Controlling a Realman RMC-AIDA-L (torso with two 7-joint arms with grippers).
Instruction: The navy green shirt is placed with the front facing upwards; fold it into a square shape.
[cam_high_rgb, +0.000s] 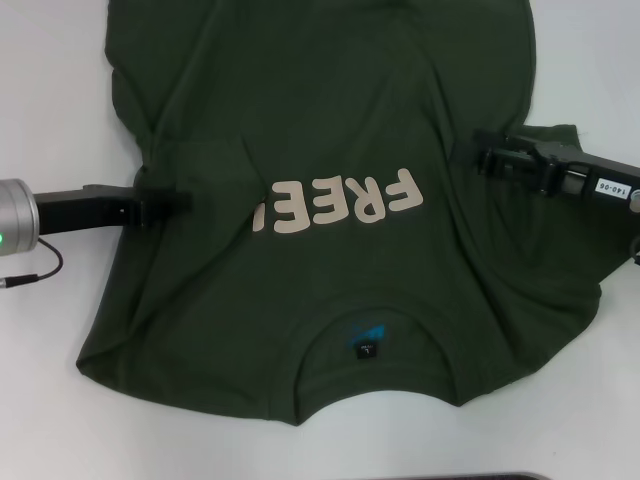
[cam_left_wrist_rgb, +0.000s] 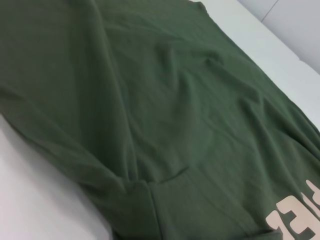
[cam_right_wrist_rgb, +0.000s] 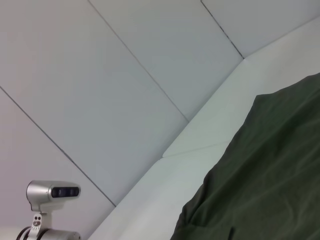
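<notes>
Two hands, left hand (cam_high_rgb: 180, 200) and right hand (cam_high_rgb: 480, 155), on navy green shirt (cam_high_rgb: 330, 130).

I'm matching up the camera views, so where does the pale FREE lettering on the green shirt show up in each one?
Head view: the FREE lettering sits mid-picture on the shirt, upside down, its left part folded under.
Left wrist view: only a few letters show, at the lower right corner.
Right wrist view: not in it; only plain green cloth.
Shared landmark: the white table.
</notes>
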